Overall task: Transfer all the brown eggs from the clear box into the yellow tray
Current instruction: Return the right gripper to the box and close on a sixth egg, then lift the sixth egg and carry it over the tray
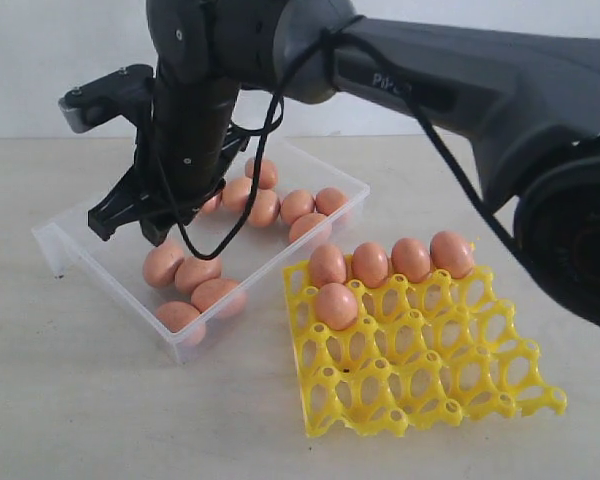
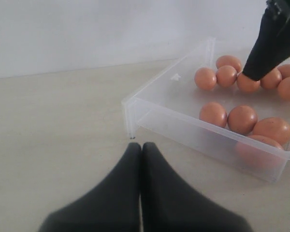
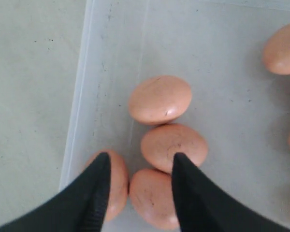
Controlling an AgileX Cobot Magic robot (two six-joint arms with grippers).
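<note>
The clear box (image 1: 110, 270) holds several brown eggs in two clusters, a near one (image 1: 195, 272) and a far one (image 1: 297, 205). My right gripper (image 1: 128, 228) hangs over the near cluster. In the right wrist view it (image 3: 141, 155) is open, its fingertips astride one egg (image 3: 152, 198) and above the neighbouring eggs (image 3: 174, 145), gripping none. The yellow tray (image 1: 430, 390) sits right of the box and carries several eggs (image 1: 370, 263) along its far row and one (image 1: 335, 305) in the second row. My left gripper (image 2: 141, 145) is shut and empty, well above the table near the box's corner (image 2: 130, 113).
The right arm (image 1: 460, 80) stretches across from the right, above the tray and box, with a black cable (image 1: 230, 220) looping down beside the gripper. A pale wall rises behind the beige table (image 1: 130, 420).
</note>
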